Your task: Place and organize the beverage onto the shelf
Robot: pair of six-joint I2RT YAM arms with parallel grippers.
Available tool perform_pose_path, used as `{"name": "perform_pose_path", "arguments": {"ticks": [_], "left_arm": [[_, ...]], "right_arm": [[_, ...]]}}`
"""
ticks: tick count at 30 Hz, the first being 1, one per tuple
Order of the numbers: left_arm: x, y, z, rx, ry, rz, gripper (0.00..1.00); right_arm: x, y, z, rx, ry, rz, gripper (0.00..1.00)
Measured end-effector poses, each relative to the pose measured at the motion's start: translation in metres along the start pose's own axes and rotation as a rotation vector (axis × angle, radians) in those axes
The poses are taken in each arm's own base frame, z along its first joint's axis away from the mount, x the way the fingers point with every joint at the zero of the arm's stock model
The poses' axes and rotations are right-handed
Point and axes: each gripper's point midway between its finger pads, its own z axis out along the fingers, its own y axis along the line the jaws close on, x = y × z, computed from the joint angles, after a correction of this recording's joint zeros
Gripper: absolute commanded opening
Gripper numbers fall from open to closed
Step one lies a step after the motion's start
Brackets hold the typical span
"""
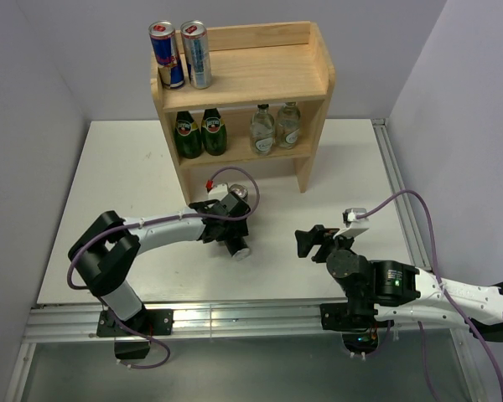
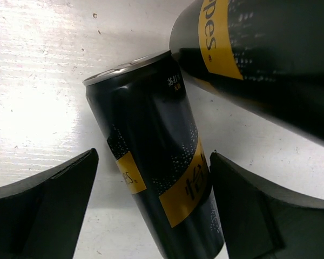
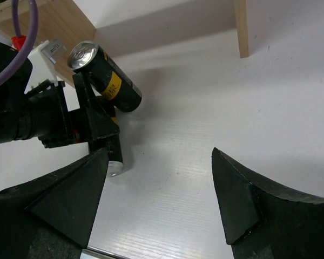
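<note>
The wooden shelf point(image 1: 312, 90) stands at the back. Two blue-and-silver cans point(image 1: 181, 55) stand on its top board at the left. Two clear glass bottles point(image 1: 274, 128) stand on the lower tier at the right. Two black-and-gold cans are on the table before the shelf. My left gripper point(image 1: 232, 228) is open, its fingers on either side of one lying can point(image 2: 146, 135); the right finger is close against it and a gap shows at the left finger. The other can point(image 2: 259, 59) stands upright just beyond, near the shelf. My right gripper point(image 1: 306, 243) is open and empty above bare table point(image 3: 159, 156).
Two green glass bottles point(image 1: 200, 134) stand on the lower tier at the left. The shelf's leg point(image 3: 240, 27) shows in the right wrist view. A metal rail point(image 1: 235, 314) runs along the table's near edge. Grey walls close in both sides.
</note>
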Motion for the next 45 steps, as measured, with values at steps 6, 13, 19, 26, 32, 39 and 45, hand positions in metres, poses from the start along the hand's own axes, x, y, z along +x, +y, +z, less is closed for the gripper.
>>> {"name": "perform_pose_path", "arguments": {"ticks": [6,13,19,26,32,39,45], "left_arm": [[-0.003,0.002,0.001,-0.012,-0.015,-0.006,0.56],[-0.004,0.004,0.002,-0.011,-0.035,-0.014,0.27],[-0.001,0.011,-0.002,0.011,-0.052,-0.033,0.25],[0.009,0.031,-0.011,0.012,-0.052,-0.053,0.61],[0.009,0.031,-0.010,0.023,-0.061,-0.059,0.68],[0.019,0.037,0.001,-0.010,-0.043,-0.044,0.74],[0.017,0.040,0.003,-0.029,-0.060,-0.035,0.49]], "right_arm": [[0.000,0.000,0.000,-0.001,0.001,0.000,0.84],[0.000,0.000,0.000,-0.001,0.001,0.000,0.84],[0.000,0.000,0.000,-0.002,0.002,0.001,0.84],[0.002,0.001,0.001,0.000,0.007,-0.008,0.83],[0.004,0.001,0.002,0.005,0.011,-0.018,0.83],[0.005,0.001,0.002,0.007,0.012,-0.021,0.83],[0.006,0.001,0.003,0.009,0.015,-0.027,0.83]]}}
